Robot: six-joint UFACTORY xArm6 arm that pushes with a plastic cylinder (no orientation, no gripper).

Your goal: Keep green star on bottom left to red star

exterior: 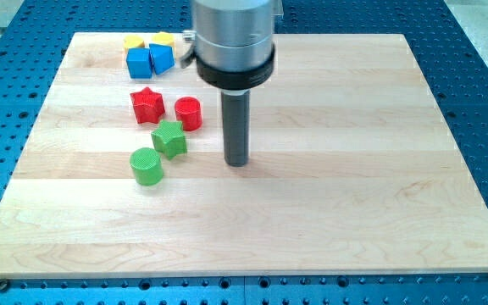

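The green star (169, 138) lies left of centre on the wooden board, below and to the right of the red star (146, 104). My tip (239, 162) rests on the board to the right of the green star, a clear gap away and slightly lower in the view. It touches no block. A red cylinder (188, 113) stands right of the red star, just above the green star. A green cylinder (146, 165) stands just below and left of the green star.
Two blue blocks (150, 60) and two yellow blocks (145, 41) cluster at the view's top left. The wooden board (354, 186) lies on a blue perforated table. The arm's grey housing (234, 38) hangs over the board's top middle.
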